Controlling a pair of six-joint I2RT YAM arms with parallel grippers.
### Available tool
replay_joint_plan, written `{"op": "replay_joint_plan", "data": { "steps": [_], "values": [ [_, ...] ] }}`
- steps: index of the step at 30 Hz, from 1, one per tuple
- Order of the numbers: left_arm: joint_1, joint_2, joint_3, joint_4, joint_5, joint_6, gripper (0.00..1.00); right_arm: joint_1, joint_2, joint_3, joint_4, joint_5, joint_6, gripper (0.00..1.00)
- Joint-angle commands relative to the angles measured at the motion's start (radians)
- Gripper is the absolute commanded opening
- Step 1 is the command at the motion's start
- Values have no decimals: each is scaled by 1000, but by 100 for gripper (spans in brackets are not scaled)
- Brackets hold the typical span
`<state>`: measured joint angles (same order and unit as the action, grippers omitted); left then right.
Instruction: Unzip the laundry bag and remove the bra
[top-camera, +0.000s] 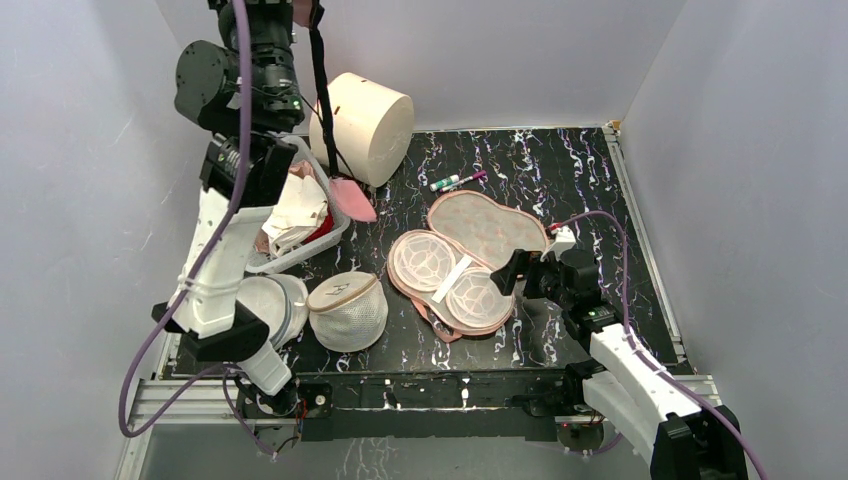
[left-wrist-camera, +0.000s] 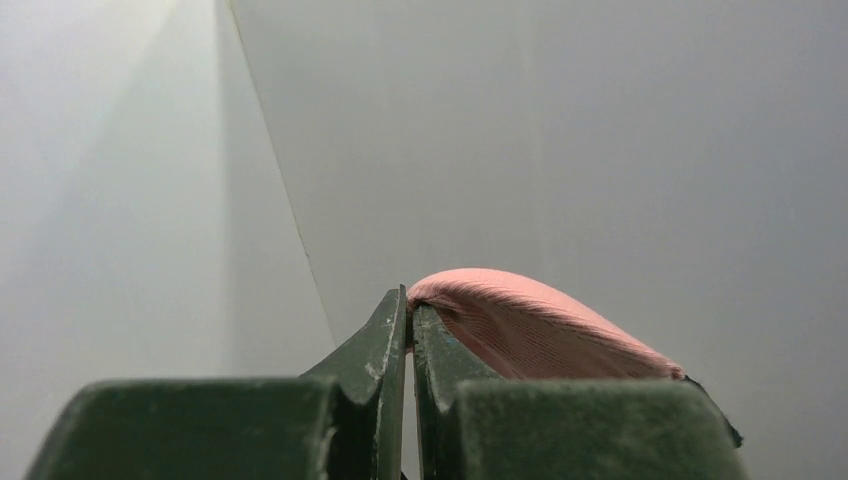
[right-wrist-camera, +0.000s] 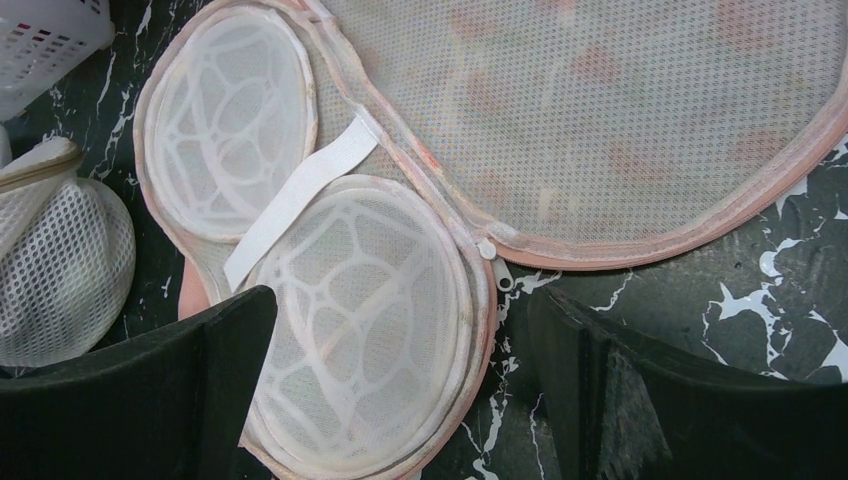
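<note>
the bra (left-wrist-camera: 540, 325), soft, light and likely to swing, hangs high from the left jaws clamped on its pink cup edge, away from the unzipped laundry bag (top-camera: 470, 262) beneath the wide-open right jaws.

Peach-beige peanut-shaped zip laundry bag (top-camera: 470, 262), opened flat on black marbled table (top-camera: 560, 170); dusty-pink bra (top-camera: 352, 200) hanging by its cup edge.
</note>
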<state>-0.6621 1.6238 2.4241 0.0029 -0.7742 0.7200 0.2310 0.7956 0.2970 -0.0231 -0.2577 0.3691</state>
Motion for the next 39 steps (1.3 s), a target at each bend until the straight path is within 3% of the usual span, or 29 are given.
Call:
{"op": "replay_joint_plan", "data": {
  "steps": [1,6,11,19,23,29,33,39],
  "values": [
    [5,26,22,215,-19,164,0,-1,3,37,67,-46,-2,98],
    [81,40,-35,320,-15,232,0,-1,45,37,74,-76,-4,98],
    [296,10,-113,192,22,-7,0,-1,69,37,80,-91,-5,98],
    [517,-35,-269,13,57,-293,0,-1,91,38,84,-99,-7,98],
    [613,-62,-379,-89,164,-459,0,-2,90,37,87,-97,-4,98],
    [656,-70,-476,-290,206,-616,0,-1,92,37,92,-90,-4,98],
    [686,-138,-624,-379,212,-730,0,-1,96,37,96,-93,-3,98],
    [741,-213,-867,-442,391,-903,0,-1,106,35,107,-101,3,98]
  ]
}}
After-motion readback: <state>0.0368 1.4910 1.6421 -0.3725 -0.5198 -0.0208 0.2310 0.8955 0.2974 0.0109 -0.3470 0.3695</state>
